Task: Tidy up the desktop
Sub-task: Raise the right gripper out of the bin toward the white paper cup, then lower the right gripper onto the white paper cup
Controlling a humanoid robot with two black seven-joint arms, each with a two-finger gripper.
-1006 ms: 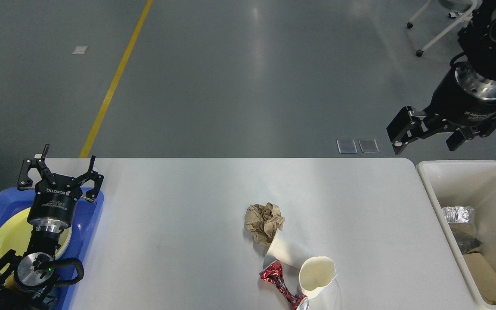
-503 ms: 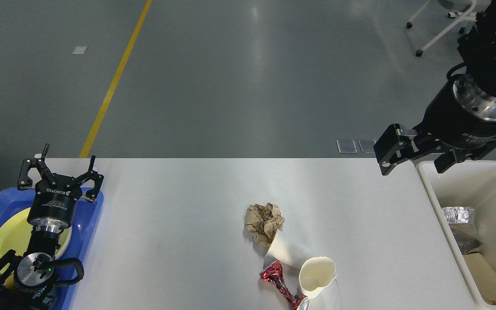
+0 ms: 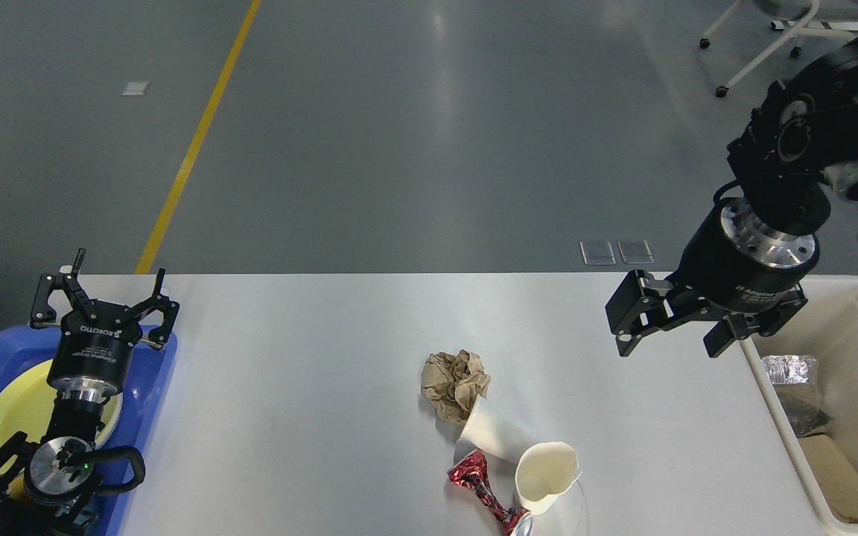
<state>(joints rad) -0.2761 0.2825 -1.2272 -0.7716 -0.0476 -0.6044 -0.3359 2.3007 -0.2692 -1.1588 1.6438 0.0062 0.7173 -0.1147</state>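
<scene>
— Where do you look from here?

— You have one view only, from the robot's own head, set high and aimed forward and down.

— How much does it take in?

— The desktop (image 3: pixel 310 387) fills the lower half from side to side, its near edge cut by the bottom of the frame. Beyond its far edge you see grey floor with a yellow line (image 3: pixel 194 141) running away from you.

— How near is it?

— Middling: close enough to read the wrist lettering at lower left, far enough to catch both table ends.

— Any second view to compare?

— None, so nothing is shared.
</scene>
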